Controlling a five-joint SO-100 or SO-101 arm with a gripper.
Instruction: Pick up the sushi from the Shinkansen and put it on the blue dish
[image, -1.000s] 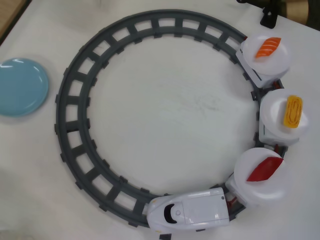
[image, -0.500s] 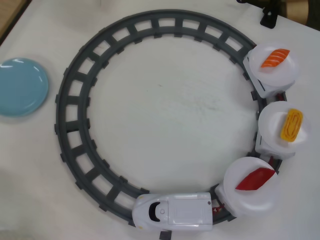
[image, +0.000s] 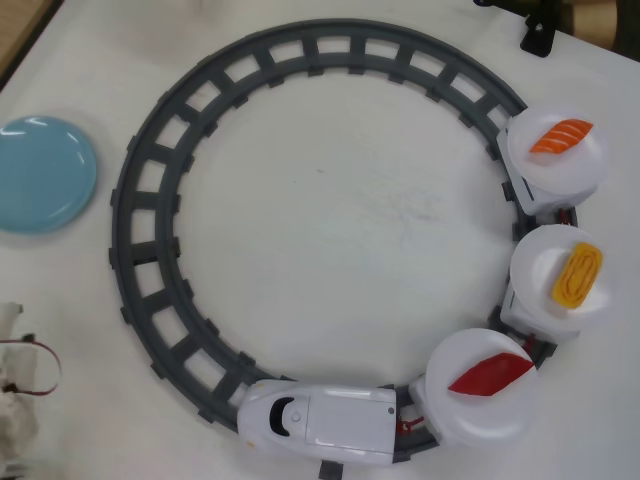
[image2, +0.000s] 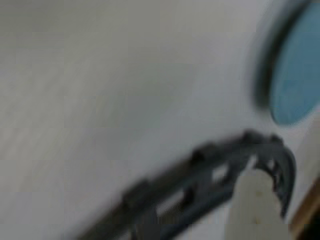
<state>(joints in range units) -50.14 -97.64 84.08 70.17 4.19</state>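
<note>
The jaws are not identifiable in either view, so it cannot be told whether they are apart or together, and nothing is seen to be held or touched by them. The wrist view is heavily blurred: a curved section of grey track (image2: 200, 185) crosses the lower half, a slice of the blue dish (image2: 295, 75) is seen at the upper right edge, and a pale, indistinct shape (image2: 252, 210) rises from the bottom edge. What that shape is cannot be determined.

In the overhead view, the grey track (image: 140, 230) forms a closed ring on the white desk (image: 330, 210). The Shinkansen (image: 320, 420) is positioned on the bottom of the ring, nose toward the left. Three cars carrying round white plates are coupled behind it along the right side of the ring.

The sushi (image: 490, 373), a dark red pointed piece, lies flat on the first white plate (image: 470, 420), directly behind the locomotive. A yellow piece (image: 577, 275) lies on the middle plate, and an orange striped piece (image: 561, 136) lies on the last plate.

The blue dish (image: 40, 175) is located on the desk at the left edge, outside the ring and well apart from the sushi, on the opposite side of the track. The position of the sushi relative to the jaws cannot be determined.
</note>
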